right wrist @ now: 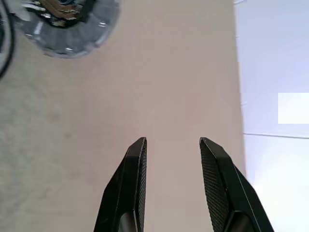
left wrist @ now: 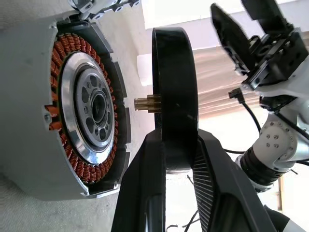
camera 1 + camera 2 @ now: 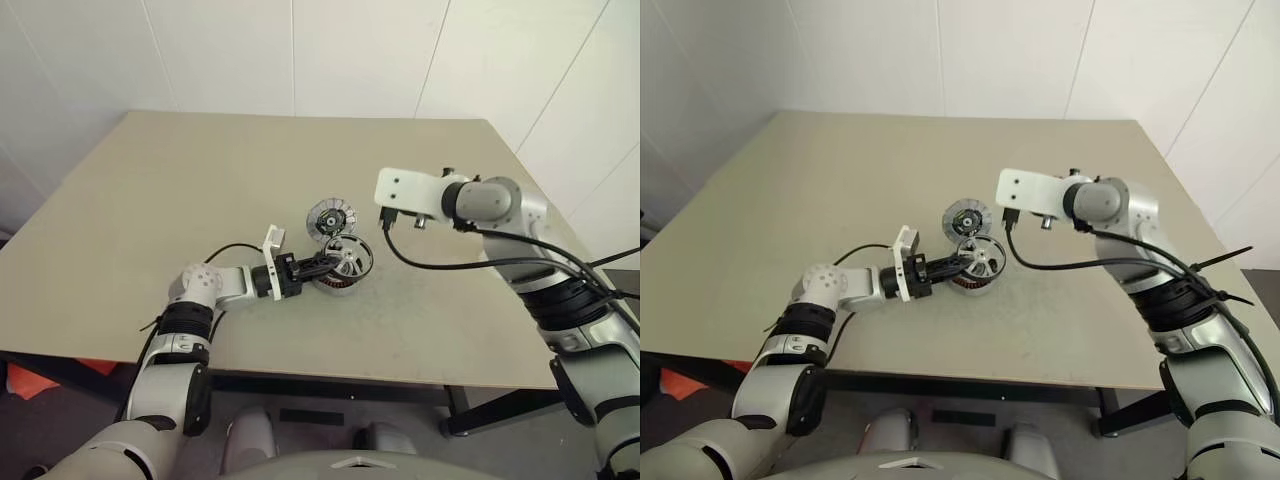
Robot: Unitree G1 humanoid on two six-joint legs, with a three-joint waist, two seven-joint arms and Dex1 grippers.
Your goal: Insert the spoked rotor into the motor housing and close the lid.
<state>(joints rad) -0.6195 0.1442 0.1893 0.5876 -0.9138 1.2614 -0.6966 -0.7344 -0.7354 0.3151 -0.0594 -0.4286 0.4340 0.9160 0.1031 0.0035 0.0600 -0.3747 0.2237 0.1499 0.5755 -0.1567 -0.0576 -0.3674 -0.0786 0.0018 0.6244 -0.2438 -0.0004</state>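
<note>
Left gripper: closed on the spoked rotor, pinching its dark ring by the edge.
Spoked rotor: held up just above the motor housing, tipped a bit, gold shaft toward the copper ring.
Motor housing: sits on the table near the middle, a little toward the front edge.
Lid: lies flat just behind the housing, not used yet.
Right gripper: open, holding nothing, up over the table's right side.
Step now: putting the rotor in.
Next move: probably line the shaft up with the dark hole, then push in gently.
</note>
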